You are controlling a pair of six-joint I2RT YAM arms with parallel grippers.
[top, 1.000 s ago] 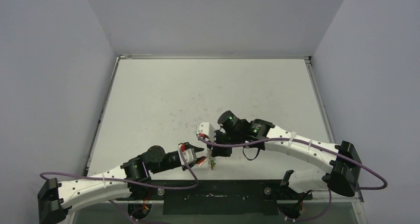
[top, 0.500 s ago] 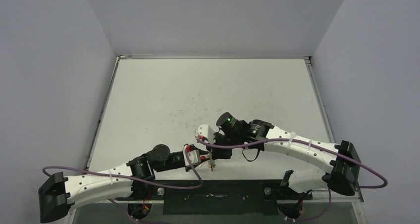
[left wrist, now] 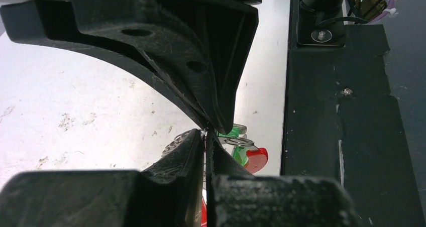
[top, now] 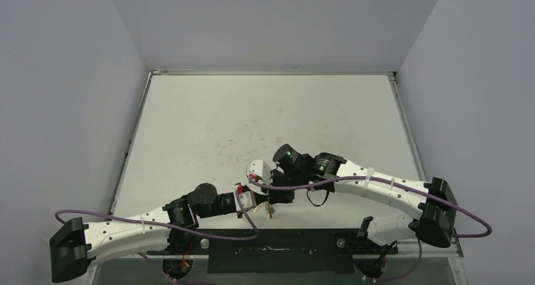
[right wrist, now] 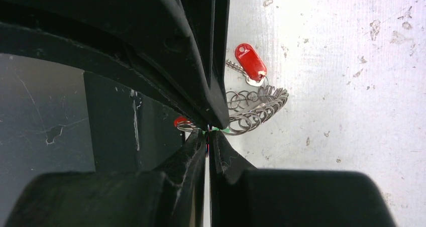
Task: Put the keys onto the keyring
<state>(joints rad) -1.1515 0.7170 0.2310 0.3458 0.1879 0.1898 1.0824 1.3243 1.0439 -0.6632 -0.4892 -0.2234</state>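
Note:
My two grippers meet tip to tip low over the table's near edge. In the top view the left gripper [top: 257, 201] touches the right gripper [top: 270, 198]. The left gripper [left wrist: 206, 134] is shut on the keyring, with a strip of its red sleeve [left wrist: 203, 213] between the fingers and its silvery coil [left wrist: 175, 141] beside them. The right gripper [right wrist: 208, 132] is shut on a thin green-headed key [right wrist: 221, 130], with the keyring's coil [right wrist: 257, 108] and a red piece [right wrist: 250, 62] just beyond. Green key heads [left wrist: 234, 131] and a red lobe [left wrist: 256, 159] show past the left fingertips. The keys [top: 270, 210] are tiny in the top view.
A black base plate [top: 277, 250] runs along the near edge right under the grippers, and shows in the left wrist view [left wrist: 346, 136]. The white table [top: 265, 121] is scuffed and walled on three sides. Purple cables [top: 303, 185] loop beside both wrists.
My left gripper has closed beside the right gripper's tip. The right gripper has stayed almost still with the hanging keys.

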